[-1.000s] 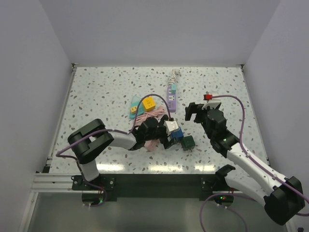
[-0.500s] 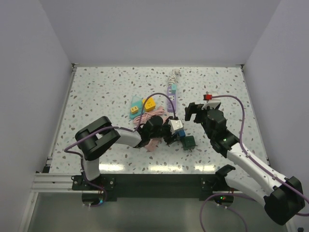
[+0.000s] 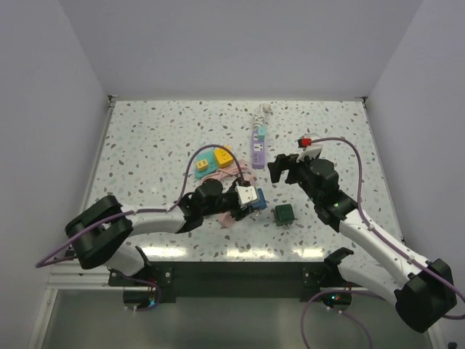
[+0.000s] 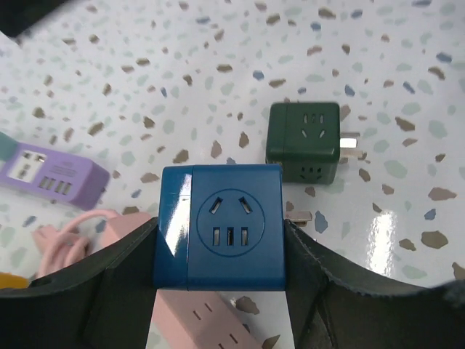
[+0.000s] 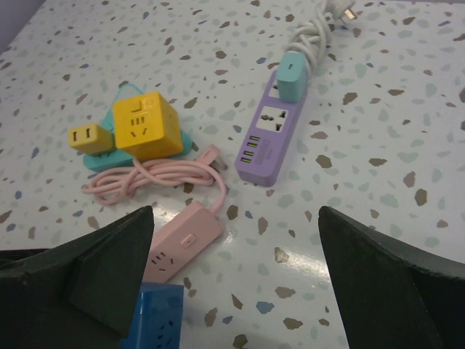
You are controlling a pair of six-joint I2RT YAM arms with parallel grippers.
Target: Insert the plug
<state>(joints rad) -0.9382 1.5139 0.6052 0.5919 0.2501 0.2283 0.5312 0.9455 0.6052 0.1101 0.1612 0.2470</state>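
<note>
- Left gripper [image 4: 219, 228]: I read it as clamped on the blue cube socket [image 4: 220, 218]. One finger is flat on each side face, and the socket face points at the wrist cam.
- The blue cube socket sits over the end of the pink power strip [image 4: 207, 320]. I can't tell whether it is resting on the strip or held just clear of it.
- The green cube adapter [image 4: 303, 142] lies on the table [image 3: 145, 138] just beyond the blue cube socket, not touching it. Its metal prongs [image 4: 349, 142] stick out to the right in the left wrist view.
- From the top camera, the green cube adapter is between the two arms, near the left gripper's tip.
- Right gripper [image 5: 236, 240]: jaws spread wide with nothing between them. It hovers above the table near the closer end of the purple power strip [image 5: 267, 138].
- The purple power strip has a teal block [image 5: 293, 75] at its far end and a white cord [image 5: 312, 33] bundled beyond that.
- A yellow cube socket [image 5: 145, 125] and a small yellow adapter [image 5: 89, 137] sit just beside each other on a teal base [image 5: 102, 161], left of the purple strip.
- A pink cable [image 5: 156, 177] loops between the yellow cube socket and the pink power strip.
</note>
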